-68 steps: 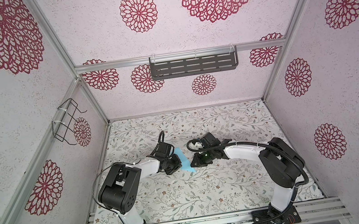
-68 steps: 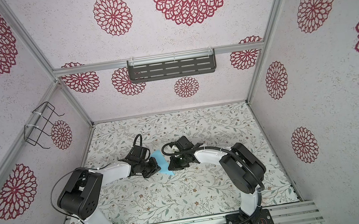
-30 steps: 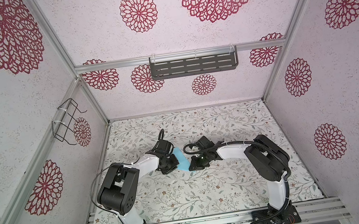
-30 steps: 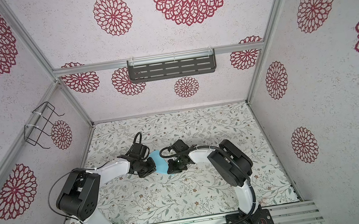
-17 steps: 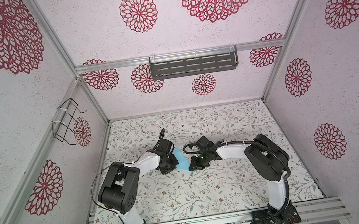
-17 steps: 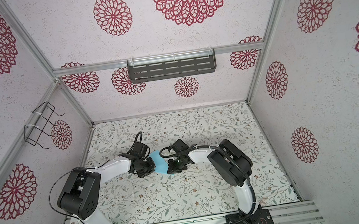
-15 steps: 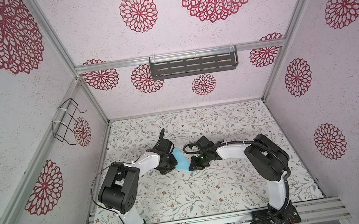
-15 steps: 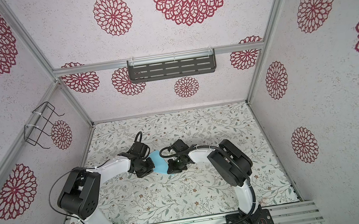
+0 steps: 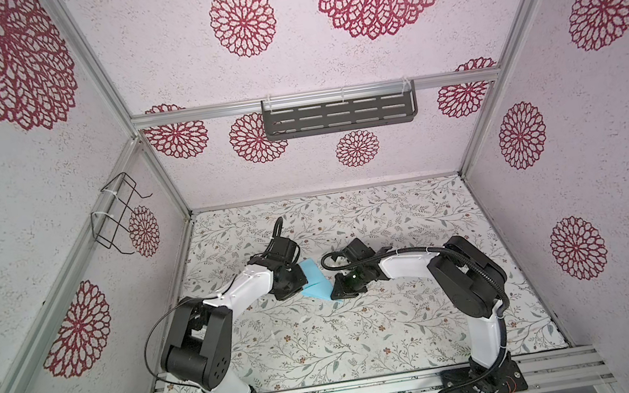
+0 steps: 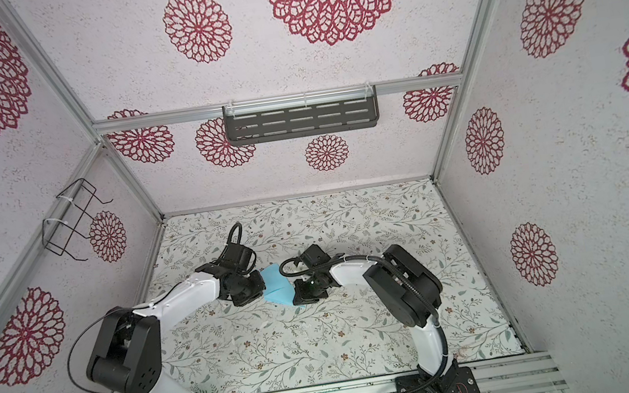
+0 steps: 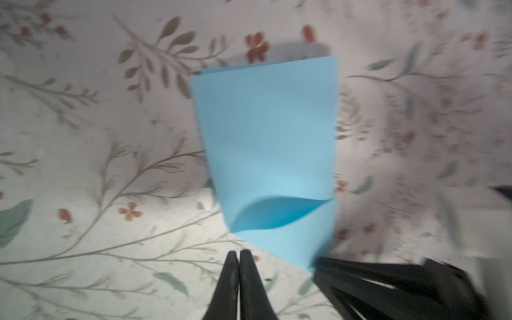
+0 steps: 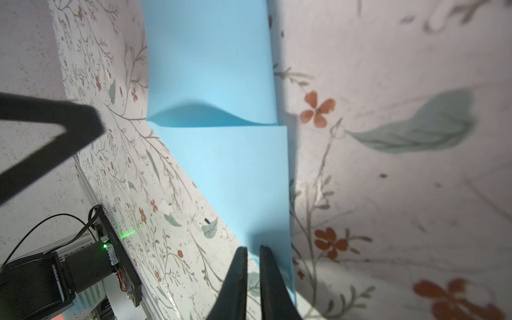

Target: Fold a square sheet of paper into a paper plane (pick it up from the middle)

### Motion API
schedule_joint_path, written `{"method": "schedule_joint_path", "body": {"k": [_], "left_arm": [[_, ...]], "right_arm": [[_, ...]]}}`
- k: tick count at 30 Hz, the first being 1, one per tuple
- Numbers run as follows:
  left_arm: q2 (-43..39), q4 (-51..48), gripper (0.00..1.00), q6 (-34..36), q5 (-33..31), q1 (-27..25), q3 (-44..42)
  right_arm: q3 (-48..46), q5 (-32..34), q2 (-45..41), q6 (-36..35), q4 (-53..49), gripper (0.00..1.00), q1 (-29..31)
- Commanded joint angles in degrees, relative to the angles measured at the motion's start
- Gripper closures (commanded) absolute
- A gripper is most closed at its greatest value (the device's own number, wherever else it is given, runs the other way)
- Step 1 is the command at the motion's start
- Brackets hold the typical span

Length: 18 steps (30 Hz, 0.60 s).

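light-blue square sheet of paper (image 9: 313, 282), half folded, long axis 11–5 o'clock | left tool (image 11: 239, 256) pressed together, empty, at its 9 o'clock | right tool (image 12: 252, 250) narrow, touching its 4 o'clock corner, nearer; grip cannot be told

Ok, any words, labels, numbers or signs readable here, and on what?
None readable.
The square sheet of paper is plain blue; the table cover and walls carry only flower patterns.
Any print on the small board with a green light is too small to read.
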Motion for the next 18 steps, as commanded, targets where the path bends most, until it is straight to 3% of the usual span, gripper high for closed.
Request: {"method": "schedule_joint_path", "body": {"k": [1,11,18], "left_arm": [[0.8,6.8,0.93,-2.0,5.3,-1.5,-1.1],[11.2,-0.7,0.94,1.3,1.9,-5.3,5.4],[14.0,-4.4,0.95,2.5,-0.3,-5.8,7.0]], "right_arm": [[-0.7,4.8,2.6,0.5,-4.0,0.85,0.1],[-1.7,4.3,2.4,1.2,-3.5,0.85,-0.2],[-2.3,4.4,2.3,1.5,-3.4,0.85,-0.4]]}}
